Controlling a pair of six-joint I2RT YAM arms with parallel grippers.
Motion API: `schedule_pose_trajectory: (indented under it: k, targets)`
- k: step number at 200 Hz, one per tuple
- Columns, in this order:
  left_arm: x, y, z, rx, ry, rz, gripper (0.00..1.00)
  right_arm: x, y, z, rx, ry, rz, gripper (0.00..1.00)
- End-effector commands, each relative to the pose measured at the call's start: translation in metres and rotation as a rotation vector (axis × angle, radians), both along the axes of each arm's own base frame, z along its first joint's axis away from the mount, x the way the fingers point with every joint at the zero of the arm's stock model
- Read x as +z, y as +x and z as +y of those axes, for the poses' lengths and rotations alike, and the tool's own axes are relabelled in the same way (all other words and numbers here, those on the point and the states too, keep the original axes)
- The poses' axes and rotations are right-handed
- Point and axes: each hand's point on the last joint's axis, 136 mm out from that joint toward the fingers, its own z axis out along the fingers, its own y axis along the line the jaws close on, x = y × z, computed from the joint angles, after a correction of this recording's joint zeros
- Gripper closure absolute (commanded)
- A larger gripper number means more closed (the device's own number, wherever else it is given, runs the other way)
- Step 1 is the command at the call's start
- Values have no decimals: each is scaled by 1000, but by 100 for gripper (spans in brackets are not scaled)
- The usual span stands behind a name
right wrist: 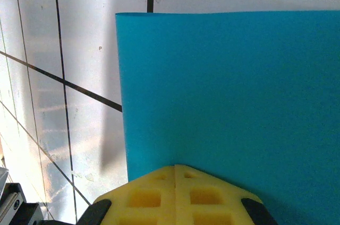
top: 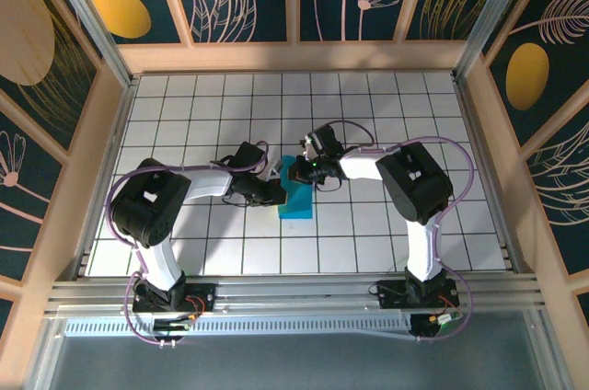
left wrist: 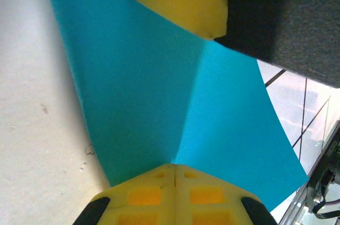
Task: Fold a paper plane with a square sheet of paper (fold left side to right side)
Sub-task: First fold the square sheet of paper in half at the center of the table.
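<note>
As both press down on it, left hand point(left wrist: 174, 166), right hand point(right wrist: 175, 167), creased cyan paper point(top: 296, 202) beneath.

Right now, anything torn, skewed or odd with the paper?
Nothing damaged. The square sheet of paper is bent up along one crease rather than lying flat, pressed down by the shut left gripper and right gripper. No tears visible, and its edge looks straight.
</note>
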Motion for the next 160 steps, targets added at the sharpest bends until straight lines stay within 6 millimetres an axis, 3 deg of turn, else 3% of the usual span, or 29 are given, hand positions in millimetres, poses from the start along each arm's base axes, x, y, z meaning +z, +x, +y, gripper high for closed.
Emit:
schedule_pose_trajectory:
  k: [1,64,134,160]
  targets:
    - [-10,-15,3,-31,-6,44,99,-48,-12,-31,-34,-179,82,100]
    - [-30,-55,21,-21,50,138,100,-51,-13,-33,-29,-196,84,100]
    - [-21,-90,33,-44,76,175,99,-52,-15,-35,-23,-205,87,100]
    - [-19,-92,39,-37,94,160,100,-51,-15,-33,-19,-198,83,100]
